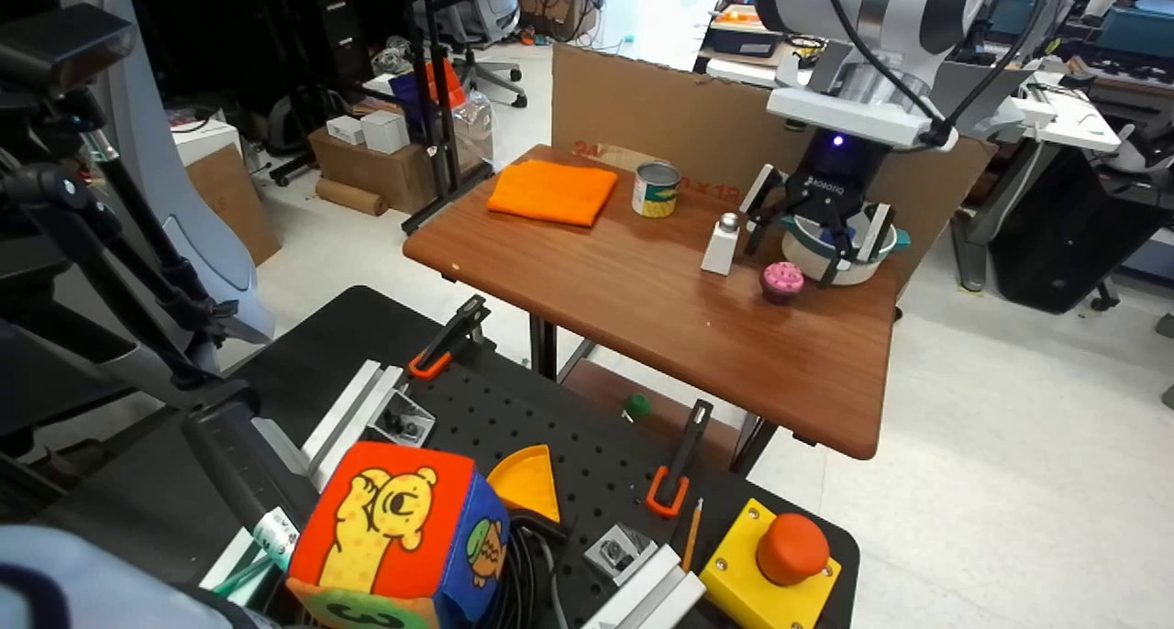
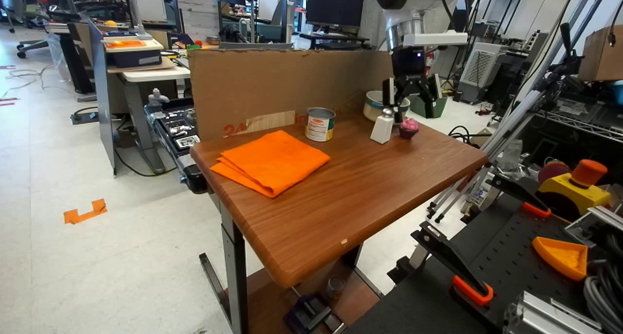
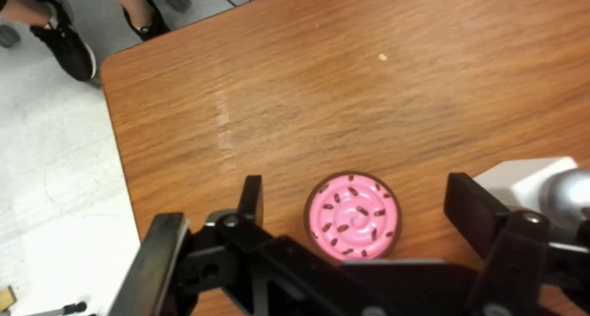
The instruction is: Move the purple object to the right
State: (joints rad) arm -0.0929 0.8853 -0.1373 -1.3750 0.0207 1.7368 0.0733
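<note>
The purple object is a small toy cupcake with a pink, dark-sprinkled top and a dark base. It stands upright on the brown wooden table in both exterior views (image 1: 781, 281) (image 2: 408, 128). In the wrist view the purple object (image 3: 354, 217) lies between the two spread fingers, with wood showing on both sides; its lower edge is partly hidden by the gripper. My gripper (image 3: 356, 198) is open and empty. In the exterior views the gripper (image 1: 791, 260) (image 2: 413, 116) points down just above and around the purple object, and does not visibly touch it.
A white shaker (image 1: 720, 246) with a metal top stands close beside one finger, also in the wrist view (image 3: 511, 178). A pale bowl (image 1: 812, 255) sits behind the gripper. A can (image 1: 655, 191) and folded orange cloth (image 1: 555, 192) lie further along. A cardboard wall (image 1: 642, 97) borders the table.
</note>
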